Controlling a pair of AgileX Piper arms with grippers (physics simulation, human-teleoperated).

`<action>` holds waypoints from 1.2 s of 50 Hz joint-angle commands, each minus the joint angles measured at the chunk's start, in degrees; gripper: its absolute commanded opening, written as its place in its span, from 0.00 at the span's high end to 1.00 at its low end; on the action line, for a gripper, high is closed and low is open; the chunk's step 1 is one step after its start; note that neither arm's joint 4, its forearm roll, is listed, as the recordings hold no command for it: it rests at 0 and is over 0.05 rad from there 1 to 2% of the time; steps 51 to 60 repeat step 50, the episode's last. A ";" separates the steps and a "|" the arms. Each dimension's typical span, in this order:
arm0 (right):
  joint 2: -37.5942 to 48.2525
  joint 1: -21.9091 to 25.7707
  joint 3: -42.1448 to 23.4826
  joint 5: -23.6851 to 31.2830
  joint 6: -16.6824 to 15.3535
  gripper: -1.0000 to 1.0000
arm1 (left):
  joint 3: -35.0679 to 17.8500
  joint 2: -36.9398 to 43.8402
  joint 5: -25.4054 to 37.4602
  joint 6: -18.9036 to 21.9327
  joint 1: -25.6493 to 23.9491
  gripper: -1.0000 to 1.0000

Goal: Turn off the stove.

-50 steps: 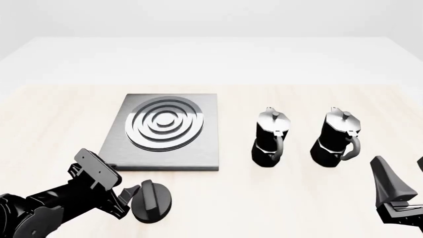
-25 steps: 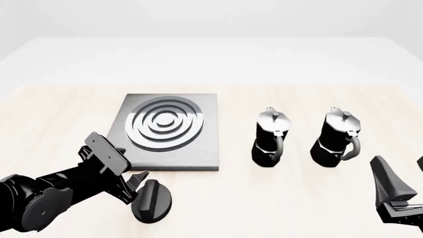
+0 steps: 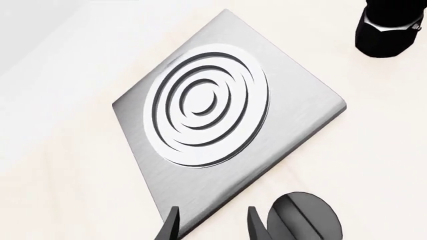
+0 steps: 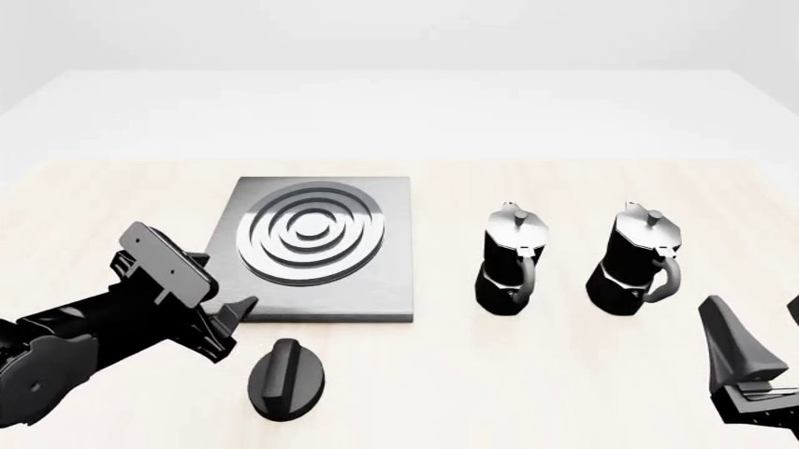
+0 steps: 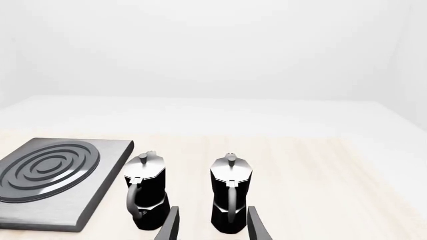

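Two moka pots (image 4: 512,262) stand upright side by side on the pale wooden table (image 4: 562,374), right of the stove (image 4: 312,248), a grey plate with silver burner rings lying flat. Its black ridged knob (image 4: 287,377) sits just off the plate's near edge. Beside it, apart, the left gripper (image 4: 231,325) hangs with fingers spread, holding nothing. At the near right corner the right gripper (image 5: 212,225) is likewise parted and empty, facing the pots.
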 commanded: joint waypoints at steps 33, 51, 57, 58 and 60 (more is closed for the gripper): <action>-0.86 0.89 -0.01 0.65 0.79 0.00 | -8.40 -36.76 34.18 0.64 7.19 0.00; -1.45 0.84 0.00 1.34 0.71 0.00 | -11.50 -41.50 40.10 -0.72 10.12 0.00; -1.45 0.84 0.00 1.34 0.71 0.00 | -11.50 -41.50 40.10 -0.72 10.12 0.00; -1.45 0.84 0.00 1.34 0.71 0.00 | -11.50 -41.50 40.10 -0.72 10.12 0.00; -1.45 0.84 0.00 1.34 0.71 0.00 | -11.50 -41.50 40.10 -0.72 10.12 0.00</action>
